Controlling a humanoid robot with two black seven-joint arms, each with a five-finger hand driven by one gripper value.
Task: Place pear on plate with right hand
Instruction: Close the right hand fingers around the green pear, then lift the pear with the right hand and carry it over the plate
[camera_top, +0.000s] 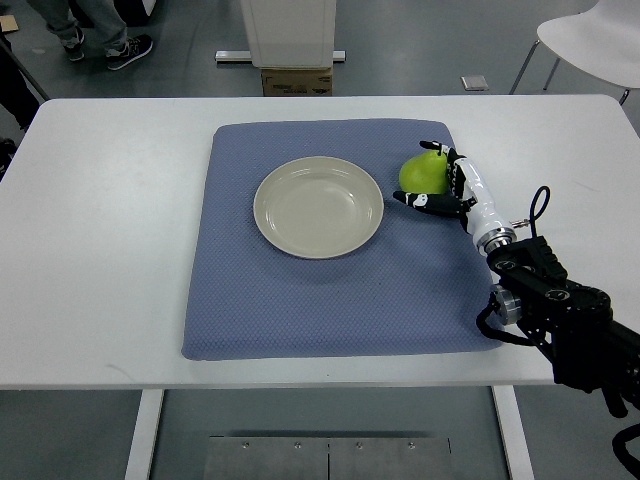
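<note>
One view only, top view. White bench (110, 240) carries a blue-grey mat (300, 310), laid roughly square to the bench edges. Cream plate (318, 207) sits on the mat, a little above the mat's centre; plate holds nothing. Green pear (422, 173) rests on the mat just beside the plate's right rim, not touching it as far as can be seen, near the mat's upper right corner.

Right hand (450, 184) comes in from the lower right on a black forearm (560, 310). Its fingers (428, 201) curl around the pear from the right side, one above and one below the fruit, wrapping it; pear looks seated on the mat.

Left arm not visible.

Background: floor, a white chair (590, 40) top right, a person's shoes (128, 50) top left.
</note>
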